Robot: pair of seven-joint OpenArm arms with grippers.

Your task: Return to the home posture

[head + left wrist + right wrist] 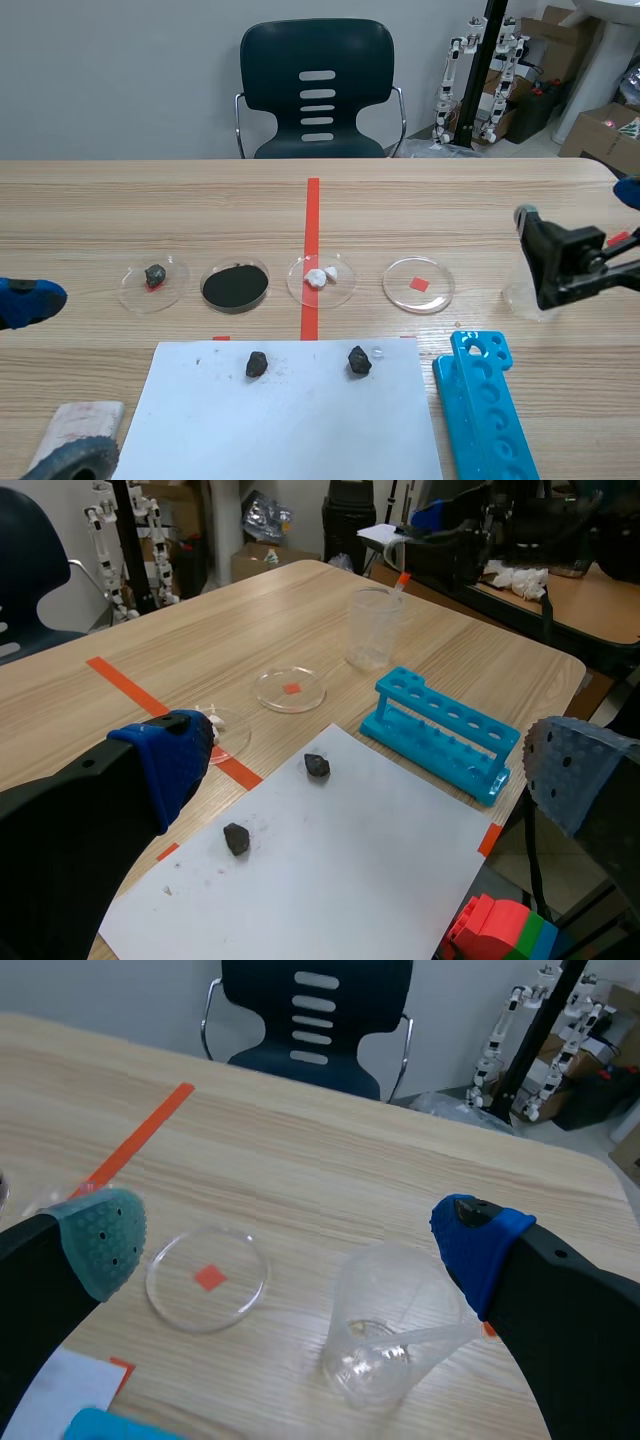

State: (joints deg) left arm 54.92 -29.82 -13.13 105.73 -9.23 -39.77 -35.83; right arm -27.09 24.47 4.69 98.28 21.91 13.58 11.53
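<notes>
Both arms are held up at the sides of the table. The right gripper (290, 1245) comes in from the right with its fingers spread wide and nothing in them. A clear beaker (385, 1330) stands on the table in the gap between those fingers, closer to the blue pad (478, 1245), and it isn't pinched. A thin clear rod (430, 1338) leans inside it. Just left of the beaker is an empty petri dish (418, 284) sitting over a red tape square.

The left gripper (370, 760) is over at the left edge, also wide open and holding nothing. Both of its fingertips, one blue and one grey, poke into the scene view. The closest dish to it is the rock dish (153, 283), with a dark lump in it. Going right from there you get the powder dish (235, 286), full of black stuff, then the white-lump dish (321, 278) on the red tape line.

On the near side lies a white sheet (285, 420) with two dark rocks on it, the left rock (257, 364) and the right rock (359, 360). A blue tube rack (485, 405) lies just right of the sheet. There's a grey-white thing (75, 435) in the near-left corner, and I can't tell what it is. A dark chair (317, 90) stands past the far edge of the table.
</notes>
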